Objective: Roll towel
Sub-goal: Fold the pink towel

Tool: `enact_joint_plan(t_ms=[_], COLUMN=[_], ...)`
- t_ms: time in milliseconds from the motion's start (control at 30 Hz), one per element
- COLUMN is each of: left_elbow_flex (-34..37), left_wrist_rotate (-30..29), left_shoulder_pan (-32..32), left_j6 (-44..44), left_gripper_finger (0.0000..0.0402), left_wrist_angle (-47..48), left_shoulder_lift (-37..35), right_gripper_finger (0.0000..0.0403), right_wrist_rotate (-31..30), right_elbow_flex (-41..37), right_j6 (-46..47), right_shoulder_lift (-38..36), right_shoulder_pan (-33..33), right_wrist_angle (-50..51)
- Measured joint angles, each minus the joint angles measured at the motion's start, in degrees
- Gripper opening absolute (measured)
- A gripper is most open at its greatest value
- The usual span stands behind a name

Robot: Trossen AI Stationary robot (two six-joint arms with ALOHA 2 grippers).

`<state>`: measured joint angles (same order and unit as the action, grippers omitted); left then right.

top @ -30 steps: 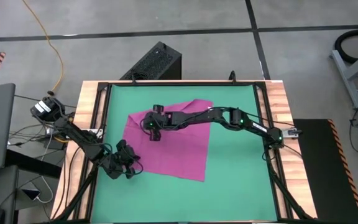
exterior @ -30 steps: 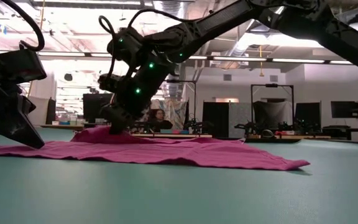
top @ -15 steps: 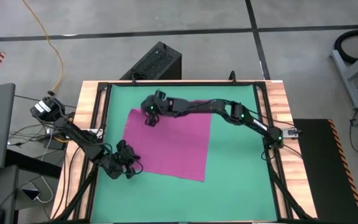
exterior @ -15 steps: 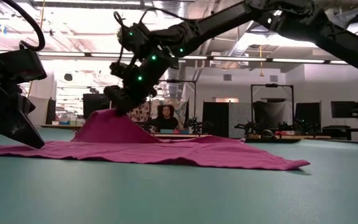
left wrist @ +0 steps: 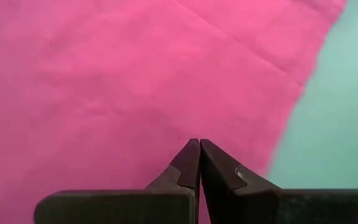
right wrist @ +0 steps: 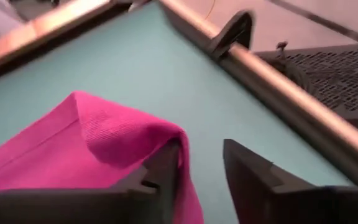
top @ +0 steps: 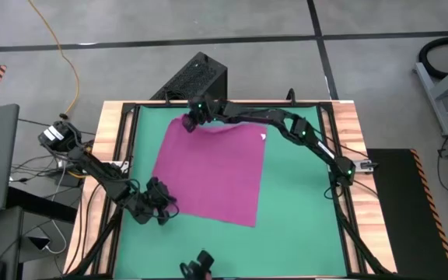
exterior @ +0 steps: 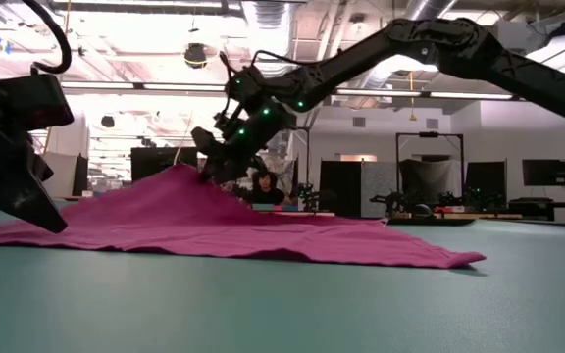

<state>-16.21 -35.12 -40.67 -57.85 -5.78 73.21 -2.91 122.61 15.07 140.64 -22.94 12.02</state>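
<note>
The right gripper (top: 190, 122) has its fingers apart at the towel's (top: 212, 171) far corner, so the cloth can lie flat on the table (top: 298, 202). The left gripper (top: 164, 207), fingers together, pins the near edge.

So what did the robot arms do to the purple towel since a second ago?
The right gripper dragged the towel corner from the middle out to the far left of the mat, unfolding the cloth. Its fingers have just spread, with the corner draped over one. The left gripper stayed shut at the towel's near left edge.
</note>
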Motion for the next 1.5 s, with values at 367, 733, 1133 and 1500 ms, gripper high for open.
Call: enact_joint_plan(t_ms=[367,733,1133,1500], left_elbow_flex=[0.0,0.0,0.0,0.0], left_wrist_rotate=[-3.6,-6.5,-16.9,-14.0], left_shoulder_pan=[-6.6,-9.5,-9.4,-9.3], left_j6=[-4.2,1.0,8.6,14.8], left_gripper_finger=[0.0000,0.0000,0.0000,0.0000], left_wrist_angle=[-1.2,-1.2,-0.8,4.6], left_shoulder_lift=[0.0,0.0,-0.1,-7.7], right_gripper_finger=[0.0228,0.0160,0.0067,0.0008], right_wrist_rotate=[15.8,21.1,1.7,-10.4], right_elbow_flex=[0.0,0.1,-5.4,-34.0], right_j6=[8.4,-14.1,-16.7,7.6], right_shoulder_lift=[-0.3,-6.1,-11.9,-22.1], right_shoulder_pan=[-2.8,3.3,27.2,42.2], right_wrist_angle=[-6.2,34.5,55.8,32.0])
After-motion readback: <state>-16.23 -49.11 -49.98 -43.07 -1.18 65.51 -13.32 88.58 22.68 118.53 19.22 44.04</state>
